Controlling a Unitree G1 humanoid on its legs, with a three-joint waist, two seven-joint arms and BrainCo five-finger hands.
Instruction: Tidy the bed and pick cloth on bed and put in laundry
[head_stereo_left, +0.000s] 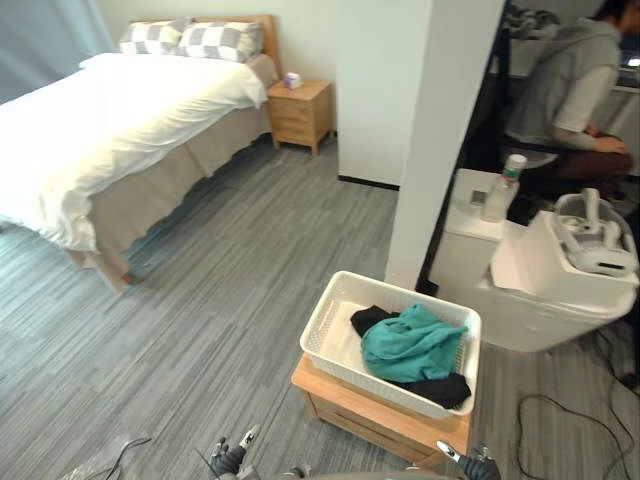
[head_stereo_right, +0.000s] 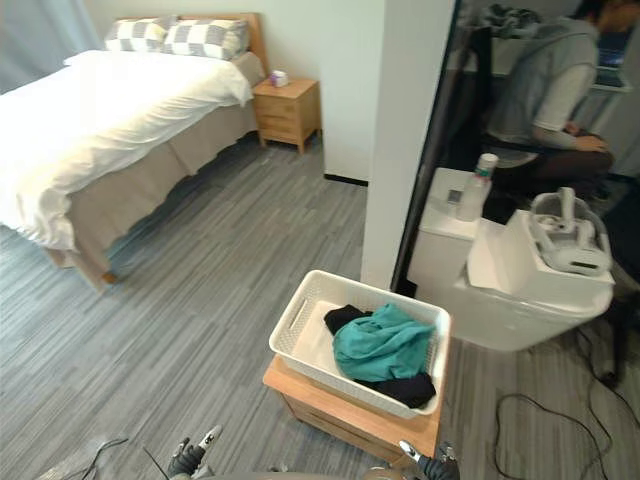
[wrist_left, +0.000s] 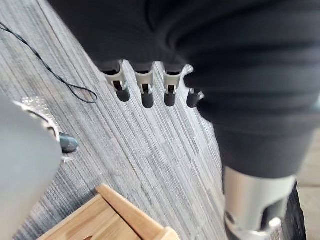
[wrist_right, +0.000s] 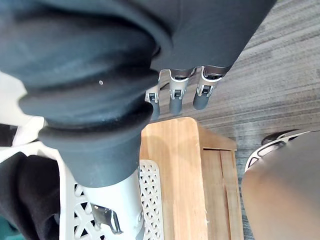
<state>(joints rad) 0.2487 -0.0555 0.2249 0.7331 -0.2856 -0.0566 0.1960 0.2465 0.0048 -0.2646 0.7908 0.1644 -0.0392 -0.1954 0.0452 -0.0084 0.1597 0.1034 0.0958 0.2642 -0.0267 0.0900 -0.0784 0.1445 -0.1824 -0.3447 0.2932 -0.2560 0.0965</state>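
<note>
The soft teal crumpled cloth (head_stereo_left: 410, 345) lay heaped in the white perforated plastic laundry basket (head_stereo_left: 325, 325), on top of a limp black cloth (head_stereo_left: 440, 388). The basket stood on the tabletop (wrist_right: 172, 170) of a low light-wood stand, well apart from the wide bed (head_stereo_left: 110, 120) with its white duvet and grey-checked pillows, which looked smooth and made. If you had meant to lift either piece, you should have counted on it being light, floppy and without any stiffness. It would have sagged and trailed from whatever point you took, and a loose edge could have snagged on the basket's holes. The best hold, to my eye, was the raised bunch of folds at the top of the teal heap, pinched thick between thumb and fingers rather than by a single thin hem. Your left hand (head_stereo_left: 228, 458) hung low over the grey striped floor (head_stereo_left: 220, 300), its fingers (wrist_left: 145, 92) loosely straight, pointing down and holding nothing. Your right hand (head_stereo_left: 478, 465) hung just beside the stand's near corner, near the basket, its fingers (wrist_right: 175, 97) equally slack and empty.
</note>
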